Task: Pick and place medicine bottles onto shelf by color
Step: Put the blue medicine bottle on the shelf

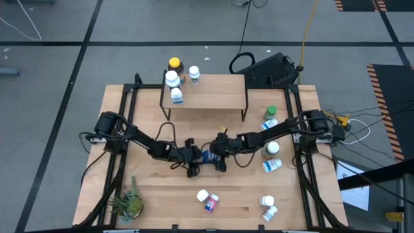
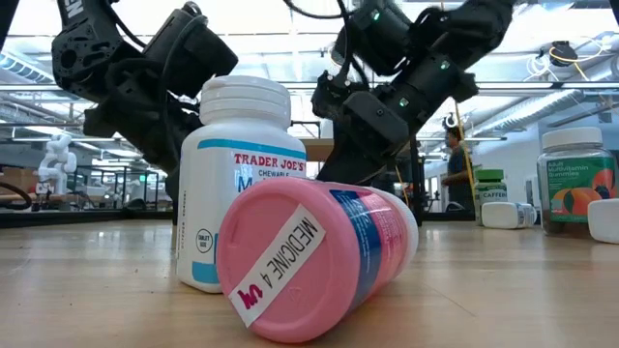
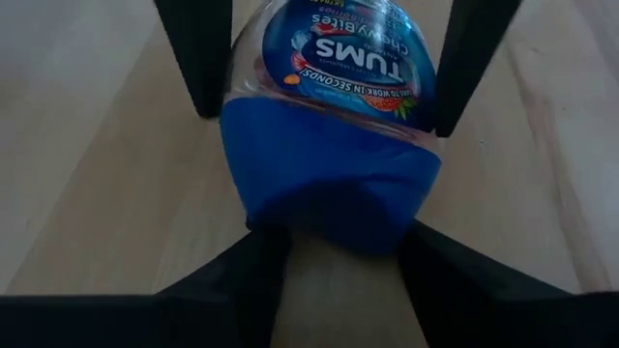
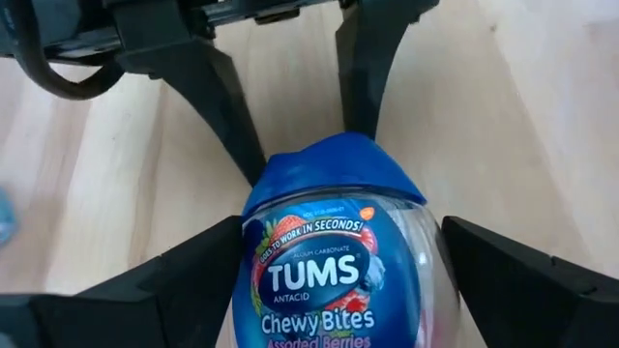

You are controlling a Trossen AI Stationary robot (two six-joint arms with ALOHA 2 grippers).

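Two grippers are met at mid-table over the blue bottle (image 3: 329,145) (a Tums label): left gripper (image 3: 334,246) straddling its cap, right gripper (image 4: 338,275) spread wide around its body.

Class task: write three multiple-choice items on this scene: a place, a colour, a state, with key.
1. Where is the blue Tums bottle? A on the shelf; B between the left pincer and right pincer; C beside the plant.
2. What colour is the base of the lying bottle in the low view? A pink; B green; C yellow.
3. How is the right pincer? A open; B shut; C out of view.
Key: B, both wrist views show it; A, base faces camera; A, gap beside the bottle.
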